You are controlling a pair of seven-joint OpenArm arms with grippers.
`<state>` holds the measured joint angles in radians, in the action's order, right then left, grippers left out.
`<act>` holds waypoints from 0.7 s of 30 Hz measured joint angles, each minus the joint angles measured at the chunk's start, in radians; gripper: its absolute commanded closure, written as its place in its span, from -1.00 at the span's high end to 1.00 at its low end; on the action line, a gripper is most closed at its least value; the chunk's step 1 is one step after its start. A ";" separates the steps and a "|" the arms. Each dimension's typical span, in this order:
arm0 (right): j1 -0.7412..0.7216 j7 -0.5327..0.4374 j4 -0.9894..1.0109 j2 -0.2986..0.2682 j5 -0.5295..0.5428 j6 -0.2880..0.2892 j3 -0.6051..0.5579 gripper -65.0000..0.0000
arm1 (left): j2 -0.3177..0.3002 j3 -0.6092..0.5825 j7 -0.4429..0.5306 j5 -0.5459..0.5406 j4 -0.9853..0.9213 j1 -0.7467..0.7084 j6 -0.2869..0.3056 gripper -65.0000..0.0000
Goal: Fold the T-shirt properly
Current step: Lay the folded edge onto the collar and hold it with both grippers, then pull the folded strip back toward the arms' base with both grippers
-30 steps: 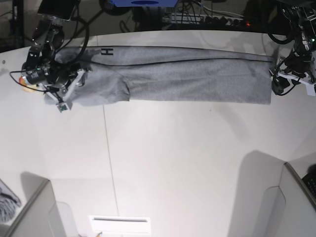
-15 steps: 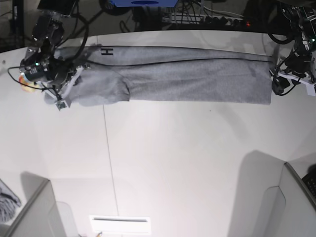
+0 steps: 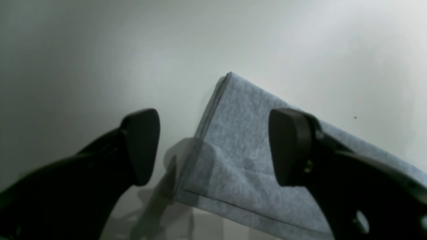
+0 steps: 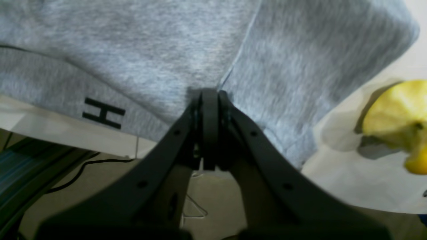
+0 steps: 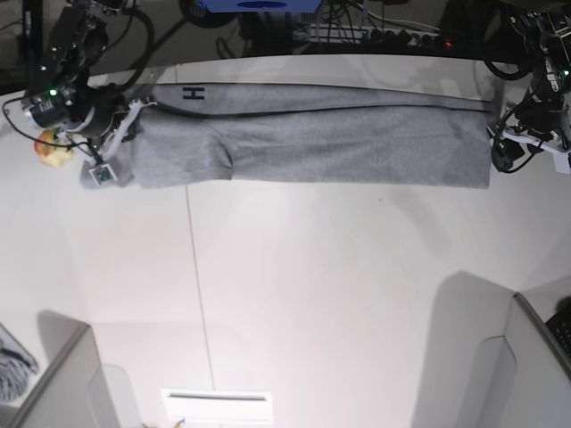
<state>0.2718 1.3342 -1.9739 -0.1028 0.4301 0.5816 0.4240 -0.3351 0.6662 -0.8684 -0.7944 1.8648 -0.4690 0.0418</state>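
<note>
The heather-grey T-shirt (image 5: 339, 138) lies folded into a long band across the far side of the table, with a black letter H (image 5: 194, 94) near its far left. My right gripper (image 5: 109, 160) is at the shirt's left end. In the right wrist view it (image 4: 208, 95) is shut, pinching the T-shirt (image 4: 160, 50) at a sleeve seam. My left gripper (image 5: 510, 147) is at the shirt's right end. In the left wrist view it (image 3: 213, 146) is open, its fingers (image 3: 288, 146) astride the hem corner of the T-shirt (image 3: 233, 140) without touching it.
A small yellow-and-red toy (image 5: 52, 150) lies just left of the shirt and also shows in the right wrist view (image 4: 397, 120). A striped cloth scrap (image 5: 13, 366) sits at the near left by a grey bin wall (image 5: 62, 374). Another bin (image 5: 535, 357) stands near right. Cables run behind the table's far edge.
My right gripper has closed and risen a little. The left arm has not moved.
</note>
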 measured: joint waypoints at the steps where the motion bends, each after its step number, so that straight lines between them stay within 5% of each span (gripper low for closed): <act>1: 0.008 0.001 0.000 0.000 0.018 0.000 0.006 -1.00 | 0.000 0.000 0.000 0.000 0.000 0.000 0.000 0.51; 21: 0.087 -0.011 0.000 -0.018 0.078 0.000 0.023 -1.00 | 0.000 0.000 0.000 0.000 -0.001 -0.002 0.000 0.51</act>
<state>0.3584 1.3231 -1.9739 -0.1207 0.5083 0.5816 0.4473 -0.3351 0.6659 -0.8684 -0.7940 1.8637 -0.4713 0.0418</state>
